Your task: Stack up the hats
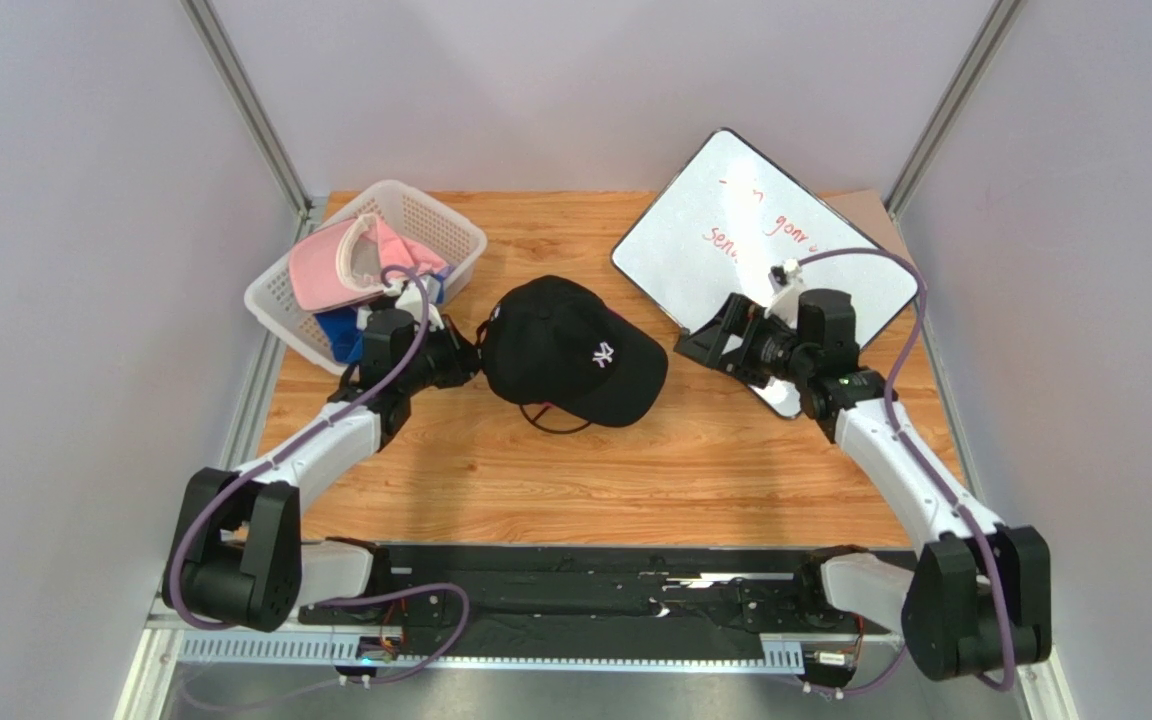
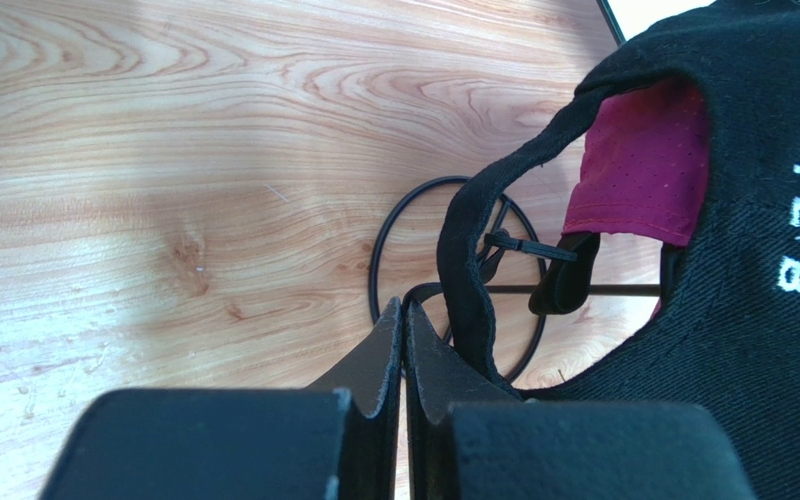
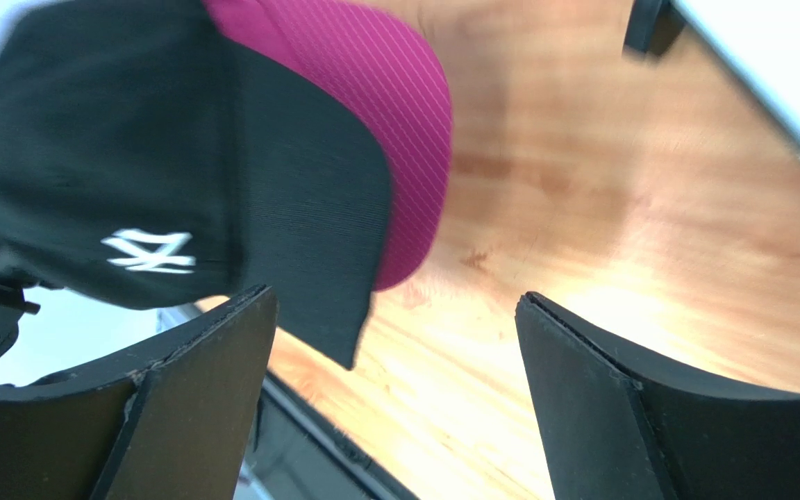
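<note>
The black fabric baseball cap with the white NY logo point(image 1: 567, 348) sits in the middle of the wooden table point(image 1: 687, 465). It lies over the black wire stand point(image 2: 385, 245). The right hand point(image 3: 394, 302) is wide open just off the brim, holding nothing. The left hand point(image 2: 402, 318) is pressed closed beside the black cap's rear band. The light pink cap point(image 1: 330, 267) in the white mesh basket point(image 1: 440, 225) is probably next: pinch its brim and lift it clear.

I count three caps: one black cap point(image 1: 567, 348), one pink cap point(image 1: 339, 263), one blue cap point(image 1: 337, 332). One basket point(image 1: 443, 225) at 10 o'clock, one whiteboard point(image 1: 717, 210) at 2.
</note>
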`<state>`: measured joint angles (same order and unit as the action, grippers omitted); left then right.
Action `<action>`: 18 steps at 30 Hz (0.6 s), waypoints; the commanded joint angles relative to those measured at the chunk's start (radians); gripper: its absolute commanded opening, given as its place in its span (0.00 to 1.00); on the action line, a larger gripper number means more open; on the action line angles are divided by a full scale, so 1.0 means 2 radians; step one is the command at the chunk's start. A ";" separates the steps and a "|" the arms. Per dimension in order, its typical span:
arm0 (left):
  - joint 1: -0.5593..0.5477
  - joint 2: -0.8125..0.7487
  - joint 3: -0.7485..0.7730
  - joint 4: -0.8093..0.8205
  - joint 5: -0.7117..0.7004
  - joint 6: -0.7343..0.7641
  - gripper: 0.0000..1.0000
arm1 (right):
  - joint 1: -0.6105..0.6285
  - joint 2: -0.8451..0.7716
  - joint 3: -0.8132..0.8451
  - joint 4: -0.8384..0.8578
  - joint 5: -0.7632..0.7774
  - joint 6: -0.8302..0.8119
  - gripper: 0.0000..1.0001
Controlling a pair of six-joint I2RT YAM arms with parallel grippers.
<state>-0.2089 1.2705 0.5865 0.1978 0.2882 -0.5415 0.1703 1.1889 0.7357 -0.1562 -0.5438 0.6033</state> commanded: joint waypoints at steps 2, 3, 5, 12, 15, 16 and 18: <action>0.005 -0.028 0.010 -0.017 -0.010 0.000 0.03 | 0.002 -0.056 0.046 -0.053 0.033 -0.050 0.91; 0.005 -0.032 0.008 -0.021 -0.014 -0.005 0.14 | 0.003 -0.066 0.049 -0.052 0.023 -0.049 0.90; 0.005 -0.045 0.006 -0.029 -0.018 -0.008 0.28 | 0.014 -0.073 0.061 -0.053 0.012 -0.054 0.90; 0.005 -0.096 -0.006 -0.070 -0.046 -0.008 0.63 | 0.042 -0.086 0.078 -0.058 0.007 -0.049 0.90; 0.005 -0.121 -0.009 -0.097 -0.064 -0.006 0.64 | 0.046 -0.087 0.079 -0.057 0.008 -0.049 0.90; 0.006 -0.132 -0.009 -0.115 -0.070 -0.006 0.66 | 0.048 -0.087 0.081 -0.056 0.008 -0.050 0.90; 0.007 -0.143 -0.011 -0.131 -0.083 -0.006 0.68 | 0.053 -0.087 0.082 -0.055 0.010 -0.050 0.90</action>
<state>-0.2020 1.0340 0.5762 0.0208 0.1791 -0.5606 0.2596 1.0348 0.8539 -0.2737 -0.5247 0.5224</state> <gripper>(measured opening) 0.665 0.899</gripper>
